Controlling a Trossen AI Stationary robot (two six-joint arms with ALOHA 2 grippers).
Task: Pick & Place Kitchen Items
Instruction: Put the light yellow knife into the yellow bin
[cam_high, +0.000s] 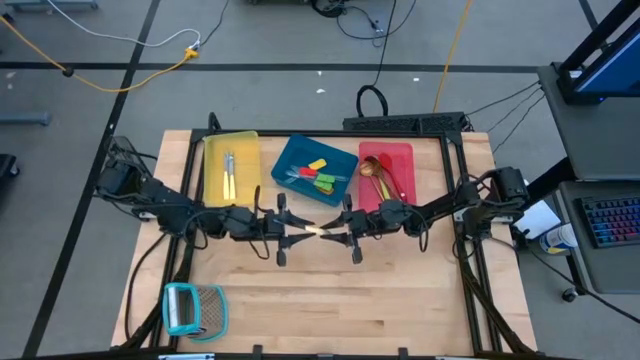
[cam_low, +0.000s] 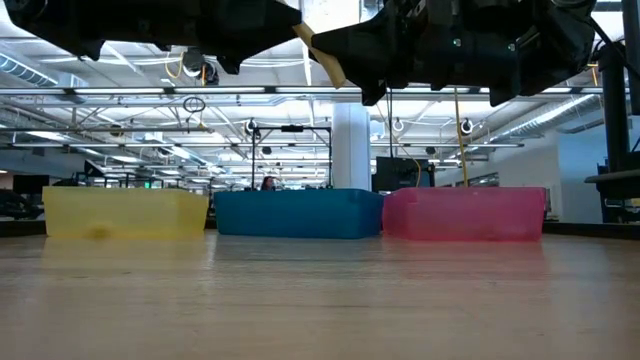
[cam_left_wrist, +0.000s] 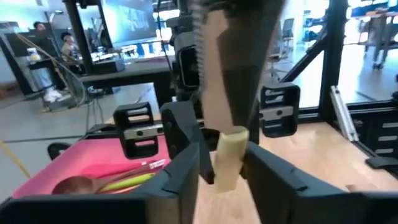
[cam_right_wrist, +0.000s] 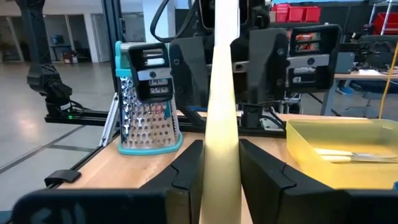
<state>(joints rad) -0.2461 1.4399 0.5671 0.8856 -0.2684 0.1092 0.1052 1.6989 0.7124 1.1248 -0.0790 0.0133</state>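
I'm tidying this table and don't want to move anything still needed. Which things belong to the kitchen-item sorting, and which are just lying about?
Job:
- knife in the right gripper, at the left gripper
- two knives in the yellow tray
- spatulas in the blue tray
- spoons in the red tray

Lying about:
- grater, alone on the table's left, away from the trays

Both arms reach inward above the table's middle, wrists level, grippers nose to nose. The right gripper (cam_high: 338, 231) clamps a knife (cam_high: 322, 231) by its handle; the left gripper's (cam_high: 300, 231) fingers (cam_left_wrist: 186, 168) flank its other end.
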